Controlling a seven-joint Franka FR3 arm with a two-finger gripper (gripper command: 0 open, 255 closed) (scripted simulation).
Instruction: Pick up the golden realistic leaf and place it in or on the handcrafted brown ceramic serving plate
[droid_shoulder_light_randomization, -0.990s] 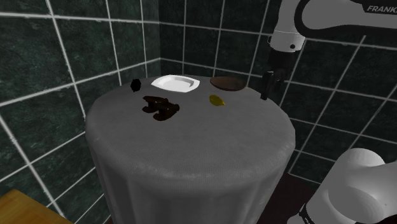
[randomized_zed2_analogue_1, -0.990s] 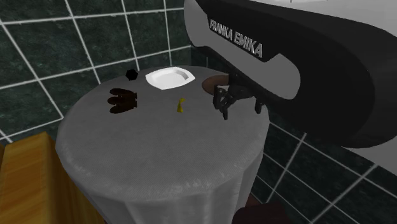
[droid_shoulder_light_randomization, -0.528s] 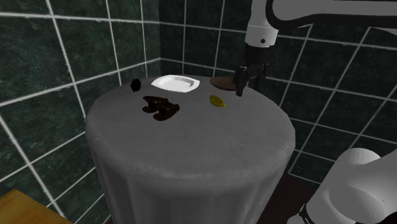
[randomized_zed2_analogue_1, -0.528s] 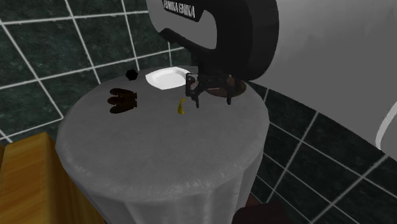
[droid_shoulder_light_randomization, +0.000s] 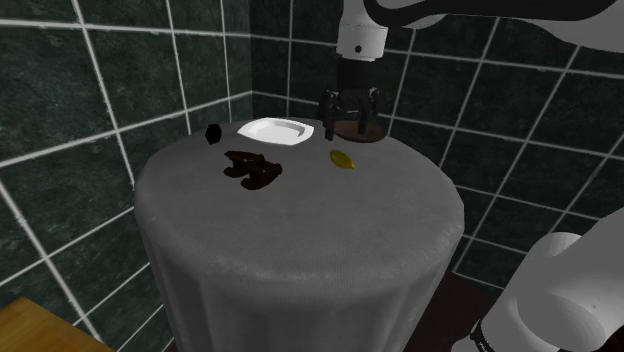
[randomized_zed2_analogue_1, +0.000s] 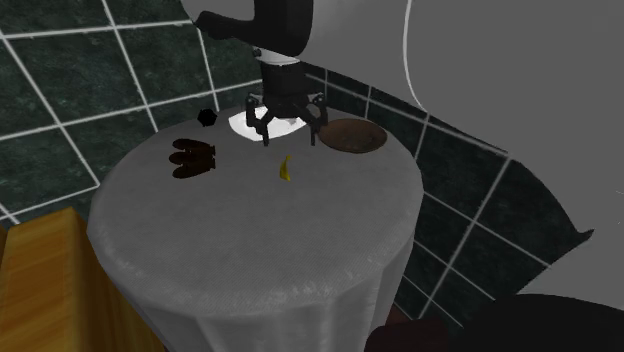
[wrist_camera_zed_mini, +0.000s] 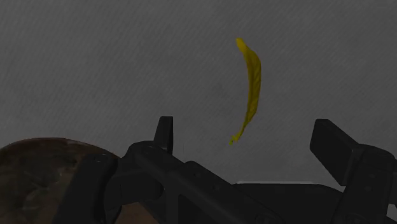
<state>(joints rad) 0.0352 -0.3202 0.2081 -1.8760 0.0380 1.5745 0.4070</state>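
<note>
Gripper (droid_shoulder_light_randomization: 349, 128) has come across and hangs over the yellow leaf (droid_shoulder_light_randomization: 342, 158), fingers wide, empty; descent likely next.

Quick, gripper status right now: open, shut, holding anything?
Gripper: open, fingers apart, holding nothing; the yellow leaf lies on the table, not touched by them.
</note>
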